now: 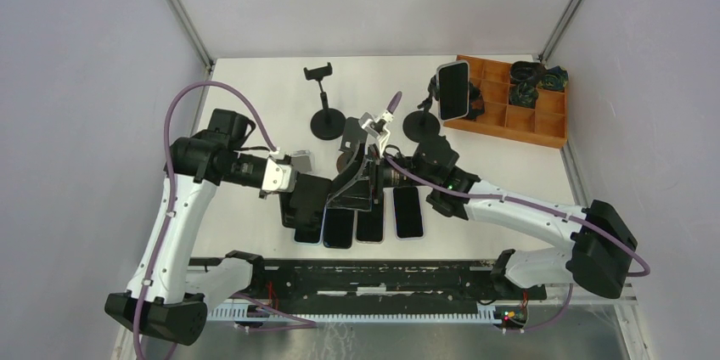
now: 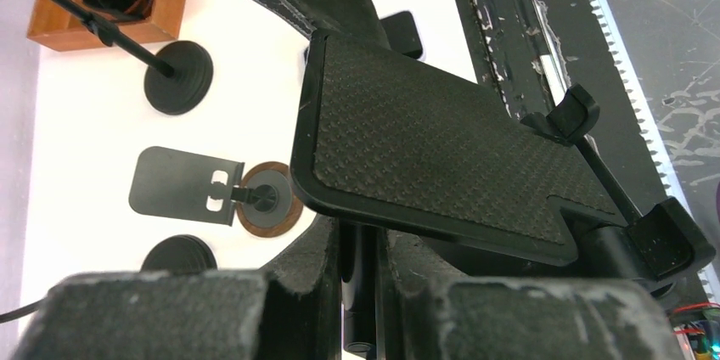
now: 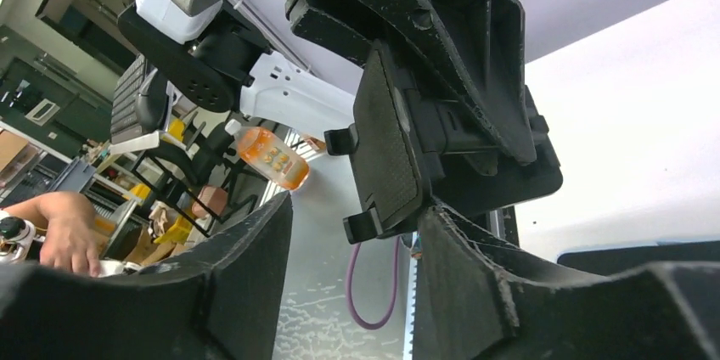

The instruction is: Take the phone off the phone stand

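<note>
While the left gripper clamps the phone stand, the right gripper stands wide astride it, a row of phones lying at six o'clock.

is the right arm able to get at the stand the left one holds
Likely yes: the right gripper has its jaws either side of the black stand, which the left gripper holds; nothing blocks it.
</note>
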Tool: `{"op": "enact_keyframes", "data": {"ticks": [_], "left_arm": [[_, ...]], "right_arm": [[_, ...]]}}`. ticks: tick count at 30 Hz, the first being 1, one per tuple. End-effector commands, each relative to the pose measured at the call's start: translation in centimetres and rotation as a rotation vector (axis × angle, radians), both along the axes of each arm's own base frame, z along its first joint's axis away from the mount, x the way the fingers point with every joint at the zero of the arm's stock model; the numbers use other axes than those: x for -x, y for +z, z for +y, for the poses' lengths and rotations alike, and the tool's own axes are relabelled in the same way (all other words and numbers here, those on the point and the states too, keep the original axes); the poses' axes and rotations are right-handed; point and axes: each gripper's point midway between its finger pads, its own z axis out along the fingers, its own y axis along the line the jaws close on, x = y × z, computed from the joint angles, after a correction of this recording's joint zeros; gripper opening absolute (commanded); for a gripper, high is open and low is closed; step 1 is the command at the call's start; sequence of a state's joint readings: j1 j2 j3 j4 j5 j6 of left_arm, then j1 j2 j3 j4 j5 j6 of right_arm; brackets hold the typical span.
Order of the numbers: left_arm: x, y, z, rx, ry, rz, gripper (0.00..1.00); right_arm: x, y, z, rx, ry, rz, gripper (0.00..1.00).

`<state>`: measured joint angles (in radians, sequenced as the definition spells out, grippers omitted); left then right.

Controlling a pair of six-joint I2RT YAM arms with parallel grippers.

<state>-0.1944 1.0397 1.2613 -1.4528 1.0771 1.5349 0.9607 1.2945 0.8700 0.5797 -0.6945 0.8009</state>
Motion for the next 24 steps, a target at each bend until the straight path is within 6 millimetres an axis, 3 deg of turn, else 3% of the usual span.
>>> {"op": "enact_keyframes", "data": {"ticks": [1, 10, 17, 22, 24], "left_arm": [[-0.2, 3.0, -1.1, 0.094, -0.031, -0.096, 0.02], [-0.8, 3.7, -1.2, 0.110, -0.001, -0.094, 0.03], [-0.1, 4.3, -1.5, 0.144, 0.008, -0.036, 0.02], [0.4, 5.2, -1.9, 0.183, 0.014, 0.041, 0.02], [0.8, 5.7, -2.1, 0.211, 0.007, 0.077, 0.02]], "right_arm": [[1.1, 2.5, -0.2, -0.112, 0.020, -0.013, 0.59], [1.5, 3.1, 1.2, -0.191, 0.042, 0.054, 0.36], [1.4, 4.8, 1.2, -0.286, 0.035, 0.055, 0.19], [0.9, 4.6, 0.2, -0.316, -0.051, -0.077, 0.00], [0.0, 3.7, 0.0, -0.270, -0.123, -0.158, 0.00]]}}
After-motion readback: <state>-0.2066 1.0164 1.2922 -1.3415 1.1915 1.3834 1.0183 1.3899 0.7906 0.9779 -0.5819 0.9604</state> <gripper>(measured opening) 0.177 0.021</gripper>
